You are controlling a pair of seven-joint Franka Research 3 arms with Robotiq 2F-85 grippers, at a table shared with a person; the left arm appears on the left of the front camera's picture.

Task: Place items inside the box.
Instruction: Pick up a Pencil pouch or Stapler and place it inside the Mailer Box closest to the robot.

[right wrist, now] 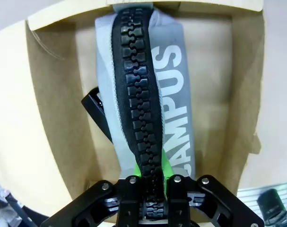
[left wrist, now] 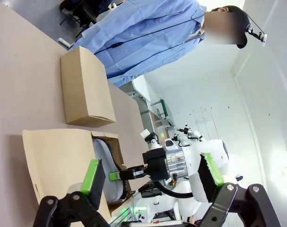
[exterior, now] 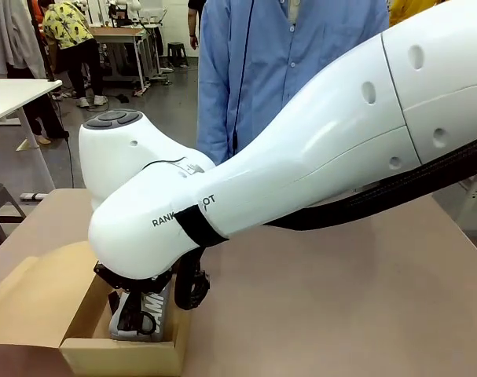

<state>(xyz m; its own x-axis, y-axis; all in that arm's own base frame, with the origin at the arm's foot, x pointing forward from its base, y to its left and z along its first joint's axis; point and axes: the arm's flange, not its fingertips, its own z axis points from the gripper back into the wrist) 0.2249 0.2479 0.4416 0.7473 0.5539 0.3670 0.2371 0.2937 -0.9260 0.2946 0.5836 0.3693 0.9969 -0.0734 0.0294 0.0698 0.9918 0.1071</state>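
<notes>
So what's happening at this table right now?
The robot's right end effector is down inside the open cardboard box, at one end of a grey pencil case lying in it. A black item sits partly under the case. The left end effector is open, holding nothing.

The box [right wrist: 209,66] is brown; the pencil case [right wrist: 174,85] looks grey, lettered white.

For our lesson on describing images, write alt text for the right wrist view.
The tool is at the near end of a grey zip pencil case marked "CAMPUS", inside an open cardboard box. A black item pokes out from under the case.
</notes>
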